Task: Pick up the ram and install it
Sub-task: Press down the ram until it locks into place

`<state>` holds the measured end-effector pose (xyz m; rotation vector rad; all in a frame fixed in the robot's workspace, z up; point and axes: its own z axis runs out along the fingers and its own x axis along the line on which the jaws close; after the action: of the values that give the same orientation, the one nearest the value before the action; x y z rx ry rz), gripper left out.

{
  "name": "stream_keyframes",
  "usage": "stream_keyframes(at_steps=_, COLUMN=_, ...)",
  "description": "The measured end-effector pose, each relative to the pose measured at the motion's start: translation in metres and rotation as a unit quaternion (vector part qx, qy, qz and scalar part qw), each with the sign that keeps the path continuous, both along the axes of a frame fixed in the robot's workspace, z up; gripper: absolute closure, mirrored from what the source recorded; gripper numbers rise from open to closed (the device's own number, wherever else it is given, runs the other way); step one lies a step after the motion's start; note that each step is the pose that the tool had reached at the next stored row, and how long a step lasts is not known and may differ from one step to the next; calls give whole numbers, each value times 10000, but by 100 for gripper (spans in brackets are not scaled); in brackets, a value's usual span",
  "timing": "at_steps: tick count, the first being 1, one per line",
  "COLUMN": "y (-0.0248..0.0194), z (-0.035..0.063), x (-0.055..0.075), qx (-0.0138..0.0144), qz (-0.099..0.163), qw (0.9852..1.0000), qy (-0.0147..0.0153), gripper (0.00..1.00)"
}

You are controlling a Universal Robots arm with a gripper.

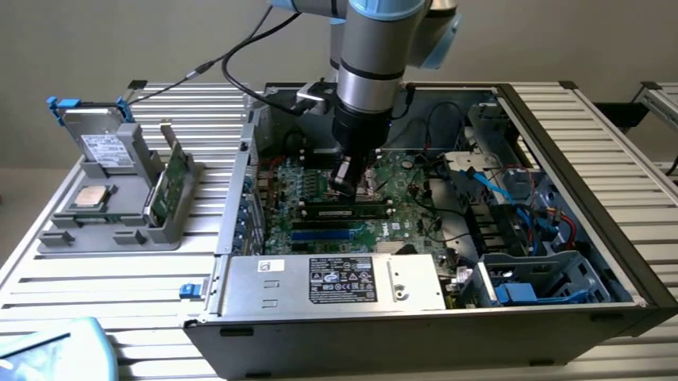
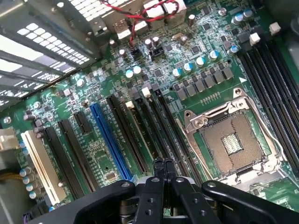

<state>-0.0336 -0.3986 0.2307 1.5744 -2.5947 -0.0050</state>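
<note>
Closest to my wrist camera is the gripper [image 2: 163, 164]. Its two black fingers are pressed flat together, nothing between them, hanging just over the run of black slots [image 2: 154, 126] on the board [image 2: 201, 100]. The empty socket [image 2: 231, 142] is just beside them, and a blue slot [image 2: 110, 140] sits further along the row.

In the exterior view the gripper [image 1: 350, 184] is down inside the open case [image 1: 593, 198], over the middle of the board. I'm carrying nothing. The ram [image 1: 344, 211] is on the board just beside the fingertips, standing on edge in a slot. It runs parallel to the board's edge by the power supply [image 1: 339, 282], a little way in from it.

My read is that the pick-up is done and the stick is in its slot. With the fingers closed and this close, I'd judge I'm at the pressing-home stage or just past it. I can't tell from here whether the end latches have caught, or whether I'm touching the ram's top edge.

The ram itself is a long, thin green strip with dark chips along its face, level end to end as far as I can see.

Over by the table's edge on the exterior view's left, the grey fixture [image 1: 63, 234] holds a drive [image 1: 106, 147] and a wider green card [image 1: 164, 190], both untouched.
</note>
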Motion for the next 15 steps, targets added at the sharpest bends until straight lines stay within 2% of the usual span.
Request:
stream_keyframes(at_steps=3, y=0, z=-19, x=0, qx=0, qz=-267, qw=9996, qy=0, gripper=89)
stream_keyframes(at_steps=7, y=0, z=-21, x=0, qx=0, qz=-596, qw=9982, qy=0, gripper=89)
stream_keyframes(at_steps=15, y=0, z=37, x=0, qx=0, qz=-1140, qw=9935, qy=0, gripper=89)
